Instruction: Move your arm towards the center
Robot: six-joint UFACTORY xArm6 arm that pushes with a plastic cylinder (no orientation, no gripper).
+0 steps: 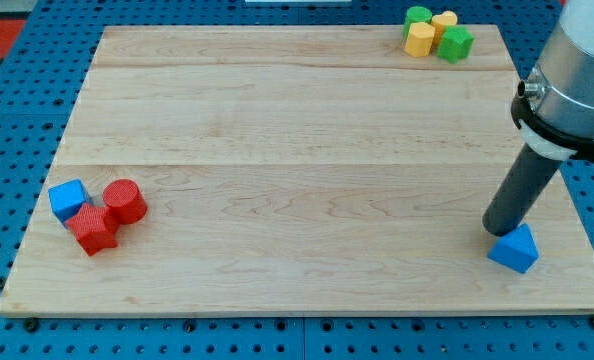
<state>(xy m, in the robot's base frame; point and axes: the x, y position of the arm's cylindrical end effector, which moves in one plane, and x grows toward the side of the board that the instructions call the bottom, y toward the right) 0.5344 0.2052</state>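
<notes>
Near the frame's lower right, our tip (499, 232) sits touching the blue triangle block (514, 249); no gripper here, just a stiff rod. It'll slide easily leftward toward the board (297, 150) center, nothing to grab

Block count on the counter (297, 130): eight in total.

Blue: two, namely one blue cube (67, 199) and one blue triangular block (515, 250).

Red: two, namely one red cylinder (124, 200) and one red star block.

Yellow: two, namely one yellow hexagonal block (420, 39) and one yellow block (444, 19), shape unclear.

Green: two, namely one green star block and one green block (417, 15), shape unclear.
</notes>
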